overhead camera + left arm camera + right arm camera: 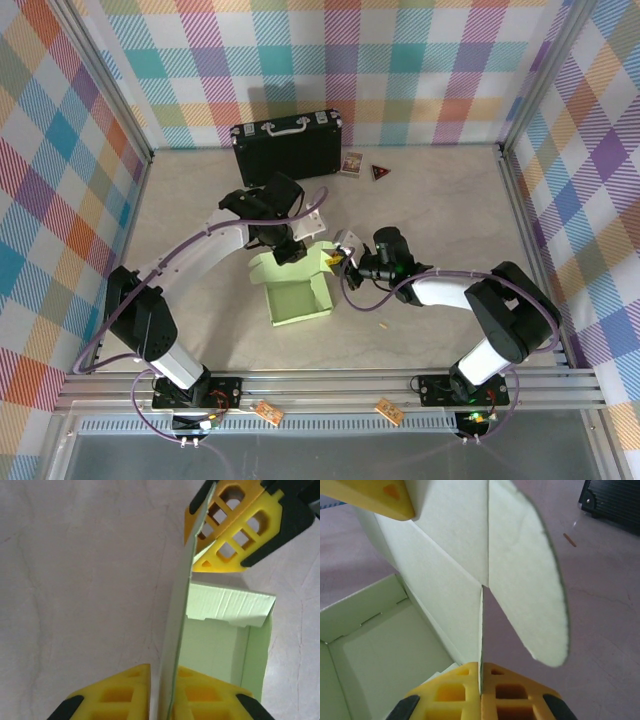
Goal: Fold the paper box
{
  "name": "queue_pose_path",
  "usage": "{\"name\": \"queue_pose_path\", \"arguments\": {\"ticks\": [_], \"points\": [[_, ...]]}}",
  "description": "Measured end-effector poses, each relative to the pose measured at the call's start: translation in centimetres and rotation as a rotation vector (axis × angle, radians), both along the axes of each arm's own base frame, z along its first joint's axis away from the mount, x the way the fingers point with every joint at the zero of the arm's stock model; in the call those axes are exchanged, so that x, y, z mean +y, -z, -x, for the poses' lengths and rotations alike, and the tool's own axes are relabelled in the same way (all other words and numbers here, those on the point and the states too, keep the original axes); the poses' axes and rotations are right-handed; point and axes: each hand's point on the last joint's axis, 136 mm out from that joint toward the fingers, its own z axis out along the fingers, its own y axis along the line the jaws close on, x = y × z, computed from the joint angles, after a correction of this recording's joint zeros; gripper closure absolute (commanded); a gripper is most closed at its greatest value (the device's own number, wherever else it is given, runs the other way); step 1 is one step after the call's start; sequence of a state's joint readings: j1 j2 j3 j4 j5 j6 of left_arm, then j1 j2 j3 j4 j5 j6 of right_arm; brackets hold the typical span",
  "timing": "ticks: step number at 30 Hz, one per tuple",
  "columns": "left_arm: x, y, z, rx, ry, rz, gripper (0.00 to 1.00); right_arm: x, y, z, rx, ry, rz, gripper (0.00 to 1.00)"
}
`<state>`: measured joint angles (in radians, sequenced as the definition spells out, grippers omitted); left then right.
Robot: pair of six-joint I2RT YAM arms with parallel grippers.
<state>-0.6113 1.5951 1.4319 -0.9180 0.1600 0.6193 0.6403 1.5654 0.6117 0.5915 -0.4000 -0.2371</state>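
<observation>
The pale green paper box [296, 296] sits mid-table as an open tray with its lid panel raised at the far side. My left gripper [289, 249] reaches down over that raised panel. In the left wrist view the panel [175, 630] runs edge-on between the yellow fingers [120, 692], and the left gripper [164, 672] is slightly open around it. My right gripper [346, 259] comes in from the right. In the right wrist view the right gripper [481, 667] is shut on the thin edge of a side flap [460, 545], beside a rounded tab [530, 580]. The box's inside [385, 655] lies lower left.
A black hard case [288, 145] with a metal handle stands at the back, its corner [615, 502] at upper right. A small card [351, 163] and a dark red triangle [380, 172] lie beside it. A tiny orange scrap [382, 325] lies right of the box.
</observation>
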Motion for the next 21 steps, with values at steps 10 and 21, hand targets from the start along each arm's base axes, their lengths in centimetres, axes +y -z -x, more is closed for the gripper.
{"name": "queue_pose_path", "arguments": {"ticks": [10, 21], "points": [[5.0, -7.3, -0.9, -0.288, -0.442, 0.283, 0.22, -0.5, -1.4, -1.0, -0.083, 0.069, 0.024, 1.0], [19.6, -5.8, 1.1, -0.382, -1.295, 0.583, 0.35, -0.9, -2.0, -1.4, -0.12, 0.092, 0.036, 1.0]]}}
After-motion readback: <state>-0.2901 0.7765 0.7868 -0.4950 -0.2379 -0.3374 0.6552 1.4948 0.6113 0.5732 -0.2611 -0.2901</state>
